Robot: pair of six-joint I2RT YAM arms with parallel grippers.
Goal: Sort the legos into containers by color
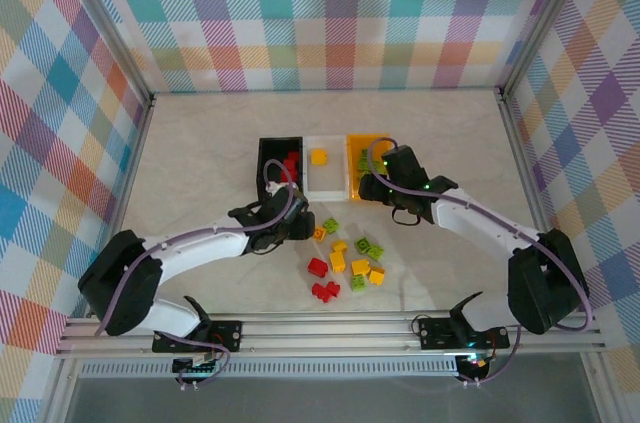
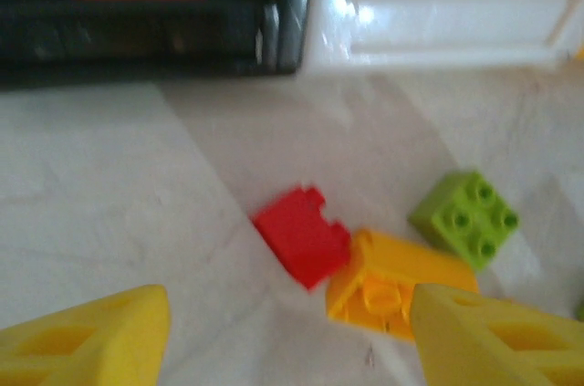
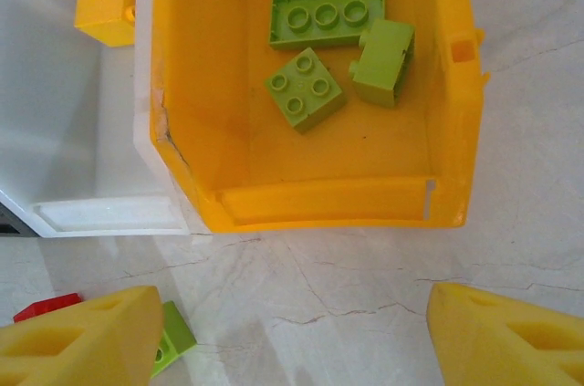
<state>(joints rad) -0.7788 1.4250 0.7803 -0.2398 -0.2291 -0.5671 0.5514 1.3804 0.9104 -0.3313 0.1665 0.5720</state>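
Right, starting nearest you: the loose legos [image 1: 345,265] lie scattered on the table [image 1: 200,163] just ahead of the arm bases, a mix of red, yellow and lime green.

At the far left edge of that scatter your left gripper [image 1: 300,223] hangs low, its claw released, fingers spread wide with nothing between them. Its wrist view shows a red brick [image 2: 301,235] touching a yellow brick [image 2: 392,286] that lies tipped over (hollow underside towards the camera), both just ahead of the fingertips. A green brick [image 2: 465,217] sits studs-up just to their right.

Further out, your right gripper [image 1: 378,183] hovers at the near end of the orange-yellow bin [image 3: 328,199]. That claw is released too, gripping nothing, and its fingers [image 3: 82,340] are over bare table short of the bin's near wall.

Beyond both grippers the three containers stand side by side in a row, walls touching. The black bin [image 1: 268,158] on the left holds red pieces [image 1: 291,163]. The white bin [image 1: 325,185] in the middle holds a single yellow block [image 3: 107,7]. The orange-yellow bin on the right holds four green pieces [image 3: 306,87], one of them lying on its side.
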